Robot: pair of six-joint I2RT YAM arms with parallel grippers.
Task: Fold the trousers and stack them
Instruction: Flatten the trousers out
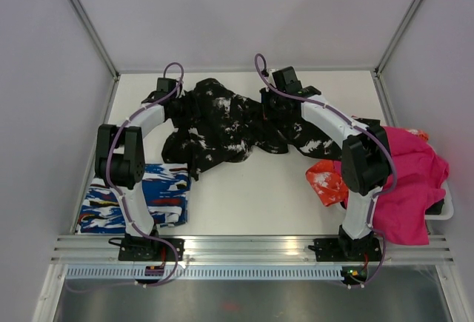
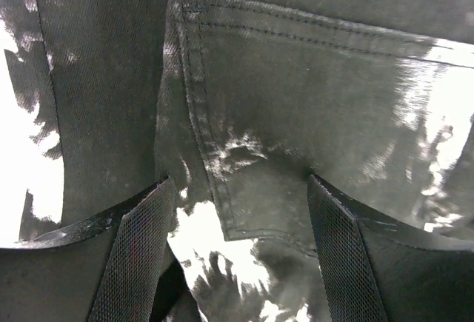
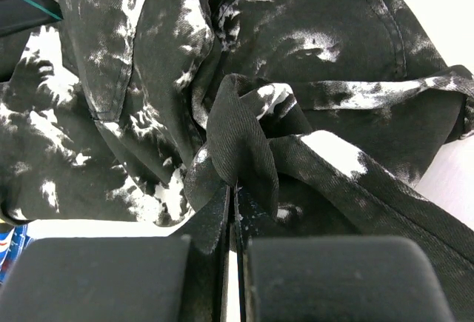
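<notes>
Trousers (image 1: 222, 126) sprawl on the white table (image 1: 259, 196) between pale walls (image 1: 244, 11), left jaws spread, right jaws pinching them.

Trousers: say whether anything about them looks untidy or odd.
The trousers lie crumpled in a twisted heap at the far side of the table, not flat. The right gripper is shut on a bunched fold; the left gripper stands open over a pocket.
</notes>
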